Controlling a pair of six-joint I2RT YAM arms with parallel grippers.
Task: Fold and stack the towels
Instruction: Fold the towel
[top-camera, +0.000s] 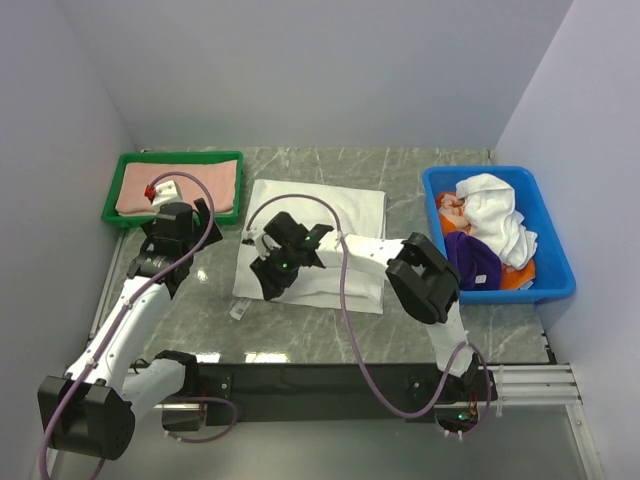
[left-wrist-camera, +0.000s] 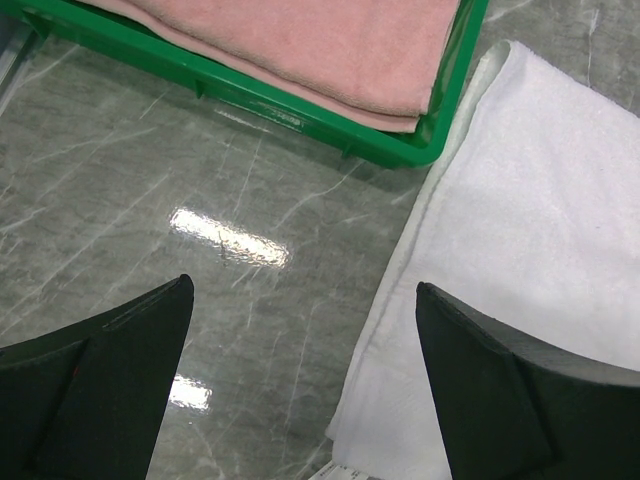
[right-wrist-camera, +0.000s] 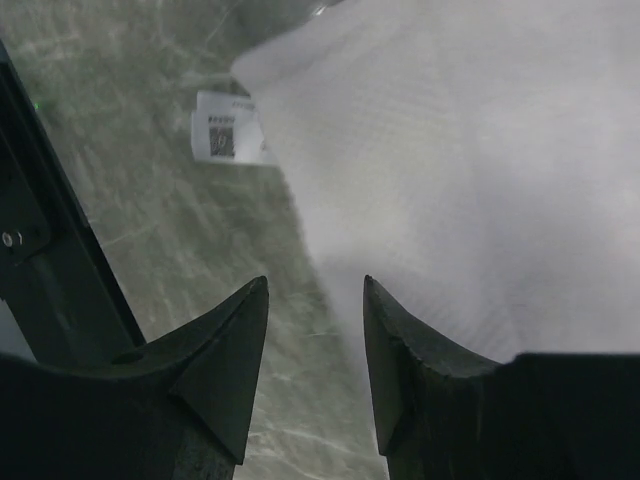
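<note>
- My left gripper: jaws wide apart, holding nothing, over bare table between the tray and the white towel.
- My right gripper: jaws part-way apart, nothing visibly clamped, at the white towel's near left corner, close to its label.
- White towel lies flat mid-table.
- Pink towel is folded in the tray, far left corner.
- Bin at the right edge holds crumpled white, purple and orange towels.
</note>
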